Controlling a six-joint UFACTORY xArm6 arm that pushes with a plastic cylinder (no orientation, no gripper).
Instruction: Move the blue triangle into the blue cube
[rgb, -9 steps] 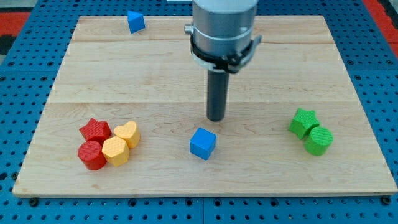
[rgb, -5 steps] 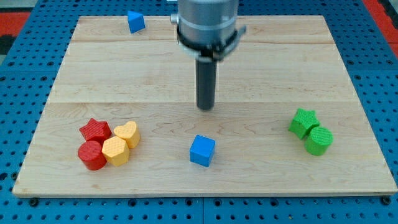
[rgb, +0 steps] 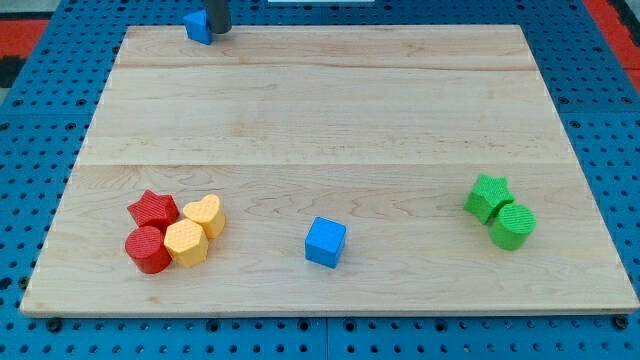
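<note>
Camera view: no claw fitted, only my tip at the view's top, touching the right side of the blue triangle on the desk edge. Blue cube well apart, near bottom centre. Since earlier: rod gone from mid-desk, triangle nudged left.

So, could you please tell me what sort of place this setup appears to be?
Probably a robotics lab bench for pushing tests: a pale wooden board sits on a blue perforated base, small coloured blocks like the blue cube are scattered on it, and my tip touches the blue triangle.
</note>
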